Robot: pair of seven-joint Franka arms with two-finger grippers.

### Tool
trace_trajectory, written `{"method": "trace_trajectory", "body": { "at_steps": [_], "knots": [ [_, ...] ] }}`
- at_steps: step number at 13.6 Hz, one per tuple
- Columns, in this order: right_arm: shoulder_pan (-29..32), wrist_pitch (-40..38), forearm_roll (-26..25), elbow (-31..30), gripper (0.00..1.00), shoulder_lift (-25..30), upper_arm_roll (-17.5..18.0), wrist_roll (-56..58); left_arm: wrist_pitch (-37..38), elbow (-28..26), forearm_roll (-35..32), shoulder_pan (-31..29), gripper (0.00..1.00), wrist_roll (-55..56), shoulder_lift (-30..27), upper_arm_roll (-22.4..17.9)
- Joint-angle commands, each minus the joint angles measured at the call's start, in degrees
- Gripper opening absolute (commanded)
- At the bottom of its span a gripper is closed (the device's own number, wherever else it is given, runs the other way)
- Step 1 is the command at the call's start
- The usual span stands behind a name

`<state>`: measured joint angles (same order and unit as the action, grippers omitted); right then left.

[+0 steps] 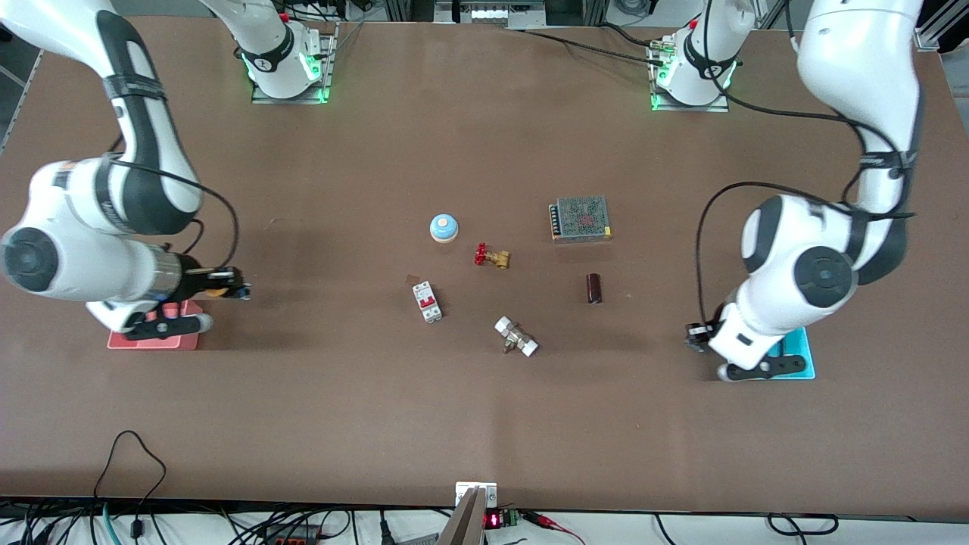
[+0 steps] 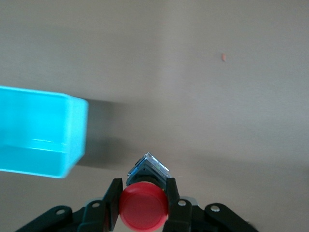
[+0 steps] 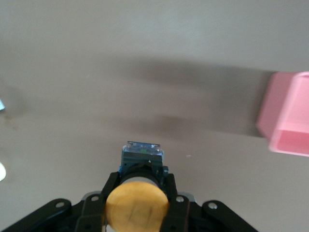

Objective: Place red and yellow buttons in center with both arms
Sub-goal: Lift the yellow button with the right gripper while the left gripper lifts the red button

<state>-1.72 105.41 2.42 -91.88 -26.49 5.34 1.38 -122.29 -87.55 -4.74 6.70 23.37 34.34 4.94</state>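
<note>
Red button in left pincer — yellow button in right pincer.

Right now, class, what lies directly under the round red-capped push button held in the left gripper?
Under the red-capped push button, shut in the left gripper, only bare brown tabletop shows, beside the cyan square bin. The spot straight below is bare tabletop.

From the front view we look steeply down from high across the tabletop, facing the robots, whose bases line the top of the frame. Each wrist view sits close above its own jaws at the frame's bottom, looking down onto bare tabletop. With the front view, the left wrist view shares the cyan bin, the right wrist view the pink bin.
</note>
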Motion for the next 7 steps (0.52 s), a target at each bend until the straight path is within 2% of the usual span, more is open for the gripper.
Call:
{"method": "trace_trajectory", "body": {
  "at_steps": [1, 3, 5, 7],
  "knots": [
    [-3.80, 1.98, 0.66, -4.61, 0.30, 1.43, 0.19, -8.11, -3.04, -0.08, -1.77, 1.82, 0.08, 4.13, 3.09, -0.20],
    [-7.23, 5.48, 0.66, -9.08, 0.30, 3.62, 0.11, -12.35, -4.53, -0.16, -1.68, 2.18, 0.08, 4.93, 5.02, -0.11],
    [-8.12, 10.40, 0.57, -14.10, 0.30, 4.95, 0.11, -15.08, -5.68, -0.43, -1.51, 2.62, 0.09, 4.93, 6.26, -0.20],
    [-8.47, 13.22, 0.57, -16.05, 0.30, 4.78, 0.11, -16.40, -5.77, -0.43, -1.59, 2.62, 0.15, 4.93, 6.87, -0.11]
  ]
}}
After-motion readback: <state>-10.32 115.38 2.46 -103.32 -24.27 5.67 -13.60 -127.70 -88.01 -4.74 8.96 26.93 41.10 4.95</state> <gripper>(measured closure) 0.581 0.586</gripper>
